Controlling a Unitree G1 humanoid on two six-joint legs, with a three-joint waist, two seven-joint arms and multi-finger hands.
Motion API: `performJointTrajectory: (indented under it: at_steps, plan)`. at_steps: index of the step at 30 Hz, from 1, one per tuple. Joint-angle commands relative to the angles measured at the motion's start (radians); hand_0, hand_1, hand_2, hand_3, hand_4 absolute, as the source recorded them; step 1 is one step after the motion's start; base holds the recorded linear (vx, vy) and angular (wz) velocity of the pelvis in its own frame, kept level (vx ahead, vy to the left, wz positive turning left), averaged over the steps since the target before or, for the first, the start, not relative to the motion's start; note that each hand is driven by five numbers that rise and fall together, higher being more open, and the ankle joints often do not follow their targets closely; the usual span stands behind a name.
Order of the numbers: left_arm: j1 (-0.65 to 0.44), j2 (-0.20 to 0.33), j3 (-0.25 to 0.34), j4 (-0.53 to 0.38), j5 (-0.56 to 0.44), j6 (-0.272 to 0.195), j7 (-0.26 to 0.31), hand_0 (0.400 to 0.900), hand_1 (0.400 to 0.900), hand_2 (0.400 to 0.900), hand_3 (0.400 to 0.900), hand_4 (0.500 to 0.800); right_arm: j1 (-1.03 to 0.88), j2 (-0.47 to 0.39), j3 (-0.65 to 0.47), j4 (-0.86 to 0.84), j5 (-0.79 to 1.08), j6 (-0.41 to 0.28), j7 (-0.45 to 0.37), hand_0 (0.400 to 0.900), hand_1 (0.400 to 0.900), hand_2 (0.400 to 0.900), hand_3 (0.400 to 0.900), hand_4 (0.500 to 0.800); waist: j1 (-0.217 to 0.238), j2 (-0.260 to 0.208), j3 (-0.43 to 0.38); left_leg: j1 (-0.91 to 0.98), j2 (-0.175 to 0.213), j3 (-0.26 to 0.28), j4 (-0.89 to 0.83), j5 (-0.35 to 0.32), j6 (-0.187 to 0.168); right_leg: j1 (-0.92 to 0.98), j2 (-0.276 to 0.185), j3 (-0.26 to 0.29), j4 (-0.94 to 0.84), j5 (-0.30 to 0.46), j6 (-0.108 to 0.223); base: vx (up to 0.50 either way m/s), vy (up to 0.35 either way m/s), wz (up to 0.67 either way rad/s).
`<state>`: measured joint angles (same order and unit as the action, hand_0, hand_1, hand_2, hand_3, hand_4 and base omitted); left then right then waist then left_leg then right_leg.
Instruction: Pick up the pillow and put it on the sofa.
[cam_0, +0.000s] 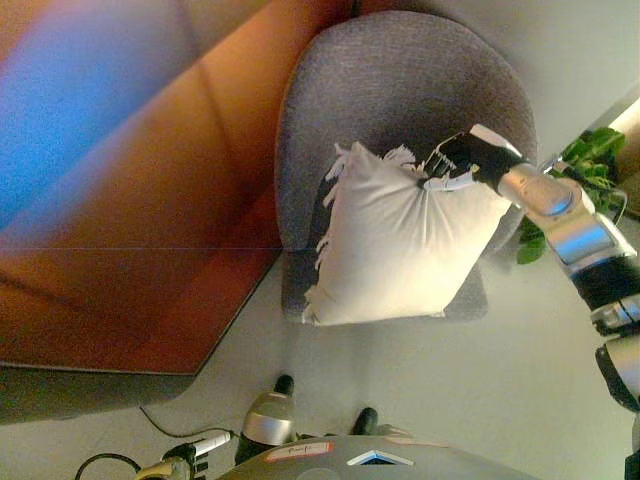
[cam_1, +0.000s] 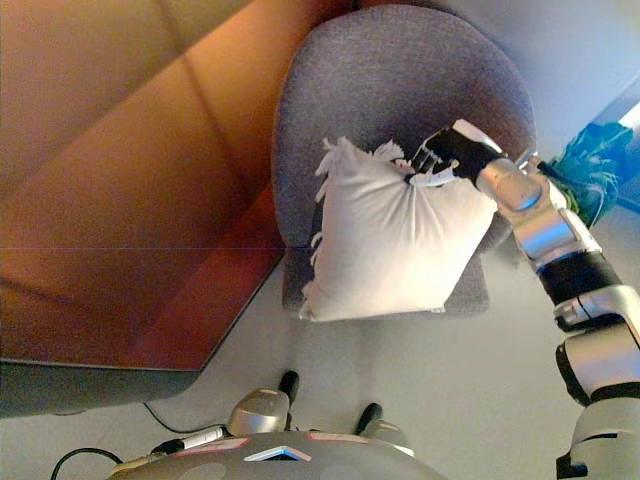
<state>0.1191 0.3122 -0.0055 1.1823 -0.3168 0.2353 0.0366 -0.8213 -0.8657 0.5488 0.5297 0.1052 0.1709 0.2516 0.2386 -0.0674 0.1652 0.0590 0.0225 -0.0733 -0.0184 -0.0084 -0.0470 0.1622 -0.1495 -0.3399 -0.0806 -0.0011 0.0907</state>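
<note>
A home living room is indicated: grey upholstered round-backed armchair (cam_0: 400, 90), leafy green houseplant (cam_0: 585, 165), pale smooth floor (cam_0: 480, 380).

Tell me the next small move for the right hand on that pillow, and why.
Probably release and withdraw. The white pillow still hangs over the seat of the grey chair, while the right hand pinches the pillow's top edge with curled fingers. Letting go should leave it on the seat.

Cream fringed pillow (cam_0: 400, 240), grey armchair (cam_0: 400, 90), orange-brown table (cam_0: 150, 200).
</note>
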Motion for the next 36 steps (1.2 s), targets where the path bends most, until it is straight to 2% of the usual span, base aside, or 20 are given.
performJointTrajectory:
  at_steps: [1,8,10,13,16,18,19,20,22,27,33,34,36]
  plan:
    - [0.000,0.050,-0.072,0.061,0.013,0.009,0.036,0.900,0.900,0.900,0.900,0.800,-0.370,-0.071,0.051,0.091,0.059,-0.019,-0.058,0.400,0.400,0.400,0.400,0.500,0.060,-0.036,-0.080,0.020,0.030,0.057,-0.001,-0.003,-0.011,-0.037,-0.075,0.008,0.093,0.015,0.041,0.08,0.020,0.14]
    - [0.012,0.045,-0.093,0.071,0.011,0.004,0.053,0.900,0.900,0.900,0.900,0.800,-0.511,-0.011,0.157,0.369,-0.030,0.073,0.030,0.400,0.400,0.400,0.400,0.500,0.108,-0.048,-0.072,0.011,0.035,0.036,0.001,0.005,-0.019,-0.033,-0.077,-0.017,0.096,0.012,0.037,0.09,0.037,0.18]
    - [0.008,0.047,-0.111,0.068,0.001,-0.002,0.057,0.900,0.900,0.900,0.900,0.800,-0.541,0.019,0.179,0.481,-0.058,0.115,0.054,0.400,0.400,0.400,0.400,0.500,0.135,-0.049,-0.058,-0.012,0.039,0.018,0.012,0.010,-0.023,-0.047,-0.079,-0.028,0.106,0.008,0.033,0.02,0.018,0.27]
    - [-0.017,0.057,-0.132,0.065,-0.012,-0.029,0.041,0.900,0.900,0.900,0.900,0.800,-0.583,0.047,0.184,0.582,-0.039,0.153,0.043,0.400,0.400,0.400,0.400,0.500,0.167,-0.041,-0.011,-0.073,0.045,-0.014,0.032,0.017,-0.028,-0.097,-0.082,-0.047,0.131,0.000,0.025,-0.13,-0.018,0.28]
    - [-0.039,0.059,-0.153,0.053,-0.032,-0.053,0.019,0.900,0.900,0.900,0.900,0.800,-0.619,0.045,0.205,0.625,-0.035,0.174,0.020,0.400,0.400,0.400,0.400,0.500,0.195,-0.011,0.048,-0.133,0.047,-0.053,0.048,0.023,-0.032,-0.157,-0.089,-0.065,0.168,-0.014,0.016,-0.23,0.012,0.28]
    - [-0.042,0.056,-0.160,0.049,-0.035,-0.065,0.011,0.900,0.900,0.900,0.900,0.800,-0.638,0.039,0.215,0.643,-0.046,0.179,-0.030,0.400,0.400,0.400,0.400,0.500,0.206,0.006,0.074,-0.160,0.047,-0.071,0.056,0.029,-0.034,-0.183,-0.093,-0.075,0.189,-0.022,0.010,-0.14,0.048,0.23]
    - [-0.041,0.054,-0.161,0.050,-0.039,-0.074,0.011,0.900,0.900,0.900,0.900,0.800,-0.651,0.028,0.216,0.657,-0.072,0.196,-0.056,0.900,0.900,0.900,0.900,0.800,0.213,0.016,0.087,-0.177,0.046,-0.080,0.061,0.035,-0.037,-0.197,-0.096,-0.086,0.196,-0.025,0.008,-0.14,0.065,0.18]
    - [-0.032,0.047,-0.170,0.044,-0.045,-0.093,0.005,0.900,0.900,0.900,0.900,0.800,-0.674,0.015,0.230,0.691,-0.075,0.190,-0.055,0.900,0.900,0.900,0.900,0.800,0.223,0.036,0.105,-0.195,0.042,-0.095,0.059,0.044,-0.039,-0.213,-0.096,-0.094,0.199,-0.024,0.006,-0.15,0.068,0.19]
    - [-0.020,0.041,-0.168,0.042,-0.043,-0.100,0.002,0.900,0.900,0.900,0.900,0.800,-0.694,0.006,0.249,0.707,-0.075,0.191,-0.067,0.900,0.900,0.900,0.900,0.800,0.234,0.048,0.112,-0.190,0.048,-0.103,0.050,0.028,-0.048,-0.211,-0.088,-0.090,0.199,-0.049,0.013,-0.02,0.004,0.08]
    - [0.004,0.039,-0.157,0.039,-0.015,-0.107,-0.012,0.900,0.900,0.900,0.900,0.800,-0.712,-0.017,0.267,0.731,-0.099,0.182,-0.081,0.900,0.900,0.900,0.900,0.800,0.240,0.062,0.102,-0.188,0.042,-0.106,0.033,0.034,-0.052,-0.212,-0.095,-0.102,0.188,-0.044,0.022,0.01,0.040,0.00]
    - [0.015,0.030,-0.166,0.025,-0.012,-0.109,-0.016,0.900,0.900,0.900,0.900,0.800,-0.695,-0.029,0.259,0.730,-0.131,0.172,-0.090,0.900,0.900,0.900,0.900,0.800,0.222,0.068,0.074,-0.160,0.038,-0.086,0.020,0.032,-0.052,-0.192,-0.104,-0.093,0.176,-0.040,0.031,0.02,0.067,-0.12]
    - [0.014,0.030,-0.170,0.022,-0.015,-0.109,-0.017,0.900,0.900,0.900,0.900,0.800,-0.696,-0.034,0.258,0.728,-0.133,0.172,-0.095,0.900,0.900,0.900,0.900,0.800,0.218,0.069,0.074,-0.173,0.029,-0.083,0.024,0.053,-0.046,-0.199,-0.113,-0.103,0.172,-0.012,0.027,-0.07,0.080,-0.06]
    - [0.012,0.028,-0.176,0.022,-0.021,-0.107,-0.019,0.900,0.900,0.900,0.900,0.800,-0.695,-0.041,0.252,0.727,-0.138,0.169,-0.097,0.900,0.900,0.900,0.900,0.800,0.208,0.067,0.065,-0.165,0.029,-0.076,0.020,0.052,-0.045,-0.196,-0.114,-0.099,0.169,-0.010,0.030,-0.03,0.037,-0.07]
